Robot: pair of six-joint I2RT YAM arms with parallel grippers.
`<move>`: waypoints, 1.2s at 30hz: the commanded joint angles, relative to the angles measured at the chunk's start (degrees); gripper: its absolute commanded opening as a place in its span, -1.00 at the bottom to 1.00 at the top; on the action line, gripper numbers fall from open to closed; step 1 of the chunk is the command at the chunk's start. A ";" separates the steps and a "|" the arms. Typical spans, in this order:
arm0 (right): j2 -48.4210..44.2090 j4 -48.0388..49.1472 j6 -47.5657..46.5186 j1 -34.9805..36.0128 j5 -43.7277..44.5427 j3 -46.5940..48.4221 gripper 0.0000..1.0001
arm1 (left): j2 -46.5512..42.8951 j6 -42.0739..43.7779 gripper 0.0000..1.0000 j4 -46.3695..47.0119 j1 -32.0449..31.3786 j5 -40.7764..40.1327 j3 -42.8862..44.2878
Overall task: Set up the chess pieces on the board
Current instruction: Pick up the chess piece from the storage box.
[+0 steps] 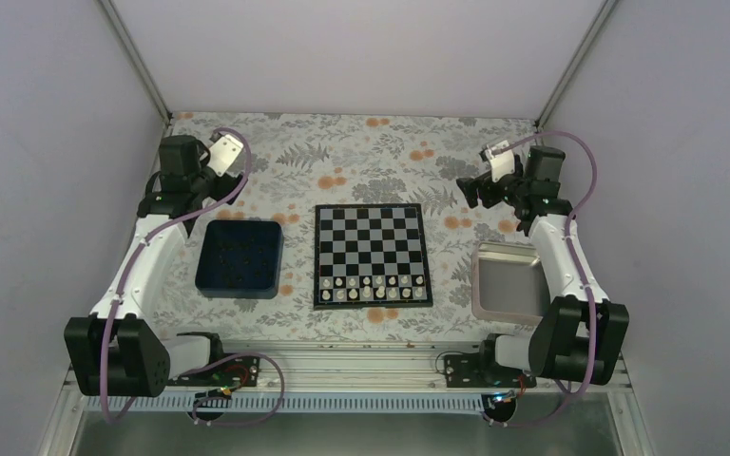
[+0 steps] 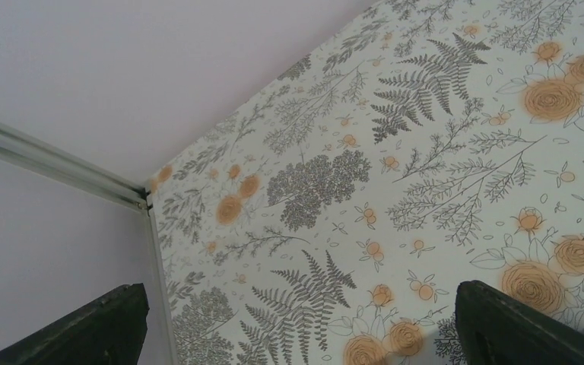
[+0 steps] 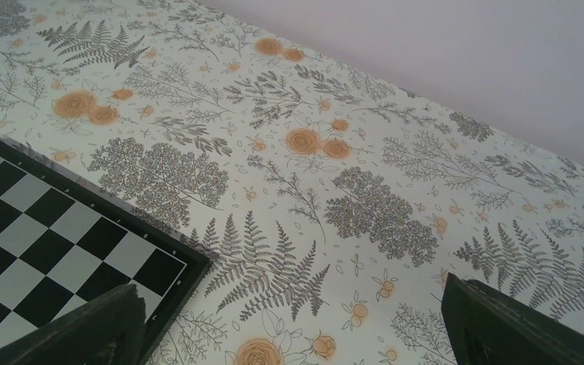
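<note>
The board lies flat in the middle of the table. Tiny white pieces fill its two near rows; the other squares are bare. Tiny black chess pieces show as dark specks inside the dark blue tray left of the board. My left gripper is open and empty, held high behind the blue tray. My right gripper is open and empty, up beyond the board's far right corner.
A silver metal tray sits right of the board, with nothing visible in it. The flower-patterned tablecloth covers the table. Pale walls and metal corner posts close in the back and sides.
</note>
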 commanded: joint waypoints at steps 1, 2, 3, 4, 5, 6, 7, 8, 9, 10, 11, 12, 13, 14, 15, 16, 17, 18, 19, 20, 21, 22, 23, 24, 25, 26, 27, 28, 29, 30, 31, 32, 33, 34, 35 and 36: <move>-0.86 -0.75 -1.48 0.54 0.40 -0.09 1.00 | -1.28 2.82 1.00 -1.11 0.39 0.05 1.37; -0.73 -0.90 -1.63 0.61 0.24 -0.04 1.00 | -1.10 3.14 1.00 -1.47 0.41 -0.12 1.68; -0.48 -1.10 -1.82 0.61 0.07 -0.03 1.00 | -0.84 3.39 1.00 -1.82 0.38 -0.39 1.93; -0.19 -1.54 -2.22 0.59 -0.22 0.15 1.00 | -0.62 3.50 1.00 -2.17 0.37 -0.67 2.36; 0.11 -1.88 -2.41 0.59 -0.40 0.28 1.00 | -0.37 3.59 1.00 -2.22 0.38 -0.86 2.56; 0.42 -2.08 -2.43 0.58 -0.47 0.35 1.00 | -0.30 3.76 1.00 -2.32 0.42 -0.79 2.65; 0.74 -2.33 -2.54 0.62 -0.61 0.39 1.00 | -0.33 4.07 1.00 -2.44 0.42 -0.70 2.65; 0.83 -2.40 -2.72 0.63 -0.74 0.38 1.00 | -0.35 4.28 1.00 -2.57 0.42 -0.45 2.67; 0.84 -2.46 -2.84 0.60 -0.83 0.33 1.00 | -0.29 4.47 1.00 -2.62 0.42 -0.32 2.74; 0.76 -2.38 -2.94 0.62 -0.93 0.25 1.00 | -0.28 4.87 1.00 -2.86 0.41 -0.18 2.84; 0.74 -2.42 -3.01 0.66 -1.01 0.22 1.00 | -0.21 5.50 1.00 -3.31 0.47 -0.09 3.13; 0.66 -2.58 -3.18 0.60 -1.13 0.16 1.00 | -0.07 6.89 1.00 -4.23 0.40 0.35 3.56; 0.64 -2.71 -3.34 0.68 -1.25 0.18 1.00 | 0.16 8.95 1.00 -6.01 0.40 1.21 4.17; 0.69 -2.76 -3.56 0.68 -1.27 0.14 1.00 | 0.83 11.92 0.99 -8.84 0.37 2.77 5.28; 0.75 -2.86 -3.68 0.68 -1.32 0.14 1.00 | 1.21 15.43 0.97 -12.59 0.42 4.51 6.73; 0.95 -3.00 -3.82 0.73 -1.24 0.18 1.00 | 2.06 18.47 0.94 -15.88 0.42 5.56 8.21; 1.13 -3.17 -3.96 0.67 -1.32 0.22 1.00 | 3.07 21.20 0.91 -19.09 0.42 5.81 10.12; 1.29 -3.40 -4.01 0.66 -1.50 0.29 1.00 | 4.95 23.23 0.88 -21.72 0.41 5.18 11.96; 1.36 -3.65 -4.27 0.66 -1.57 0.31 1.00 | 6.36 24.75 0.84 -23.96 0.42 3.76 13.84; 1.51 -3.86 -4.49 0.66 -1.69 0.32 1.00 | 7.73 26.26 0.80 -26.25 0.41 2.49 15.60; 1.57 -4.01 -4.65 0.68 -1.72 0.31 1.00 | 9.19 27.73 0.75 -28.35 0.42 1.30 17.08; 1.61 -4.10 -4.70 0.78 -1.59 0.31 1.00 | 10.58 29.43 0.66 -31.05 0.40 0.25 18.60; 1.69 -4.22 -4.78 0.76 -1.59 0.31 1.00 | 11.89 31.30 0.59 -33.86 0.40 -0.93 19.82; 1.77 -4.44 -4.89 0.77 -1.57 0.33 1.00 | 13.24 32.03 0.56 -36.52 0.42 -2.46 20.80; 1.79 -4.68 -5.08 0.83 -1.66 0.32 1.00 | 14.53 32.78 0.52 -38.65 0.42 -4.25 21.34; 1.84 -4.80 -5.19 0.86 -1.77 0.31 1.00 | 15.57 33.38 0.48 -40.74 0.42 -5.48 21.66; 1.83 -4.96 -5.34 0.92 -1.99 0.27 1.00 | 16.46 33.91 0.44 -42.45 0.42 -6.63 21.67; 1.92 -5.15 -5.47 0.92 -2.12 0.31 1.00 | 16.92 34.38 0.41 -43.52 0.47 -7.77 21.31; 1.92 -5.26 -5.55 1.02 -2.28 0.31 1.00 | 17.08 34.66 0.39 -44.03 0.43 -8.54 20.71; 2.04 -5.30 -5.54 1.10 -2.32 0.31 1.00 | 16.94 35.14 0.39 -44.29 0.43 -8.80 20.16; 2.17 -5.40 -5.64 1.12 -2.40 0.37 1.00 | 16.72 35.57 0.39 -44.34 0.40 -8.65 19.60; 2.28 -5.47 -5.73 1.21 -2.57 0.32 1.00 | 16.40 35.86 0.39 -44.34 0.42 -8.00 19.21; 2.38 -5.56 -5.82 1.25 -2.63 0.38 1.00 | 16.23 36.03 0.39 -44.47 0.42 -7.17 18.86; 2.47 -5.72 -5.92 1.34 -2.65 0.40 1.00 | 16.23 36.06 0.39 -44.58 0.41 -6.50 18.56; 2.61 -5.88 -6.02 1.47 -2.69 0.40 1.00 | 16.27 36.13 0.38 -44.59 0.41 -6.06 17.94; 2.69 -6.04 -6.15 1.46 -2.67 0.48 1.00 | 16.45 36.09 0.36 -44.49 0.41 -5.74 17.02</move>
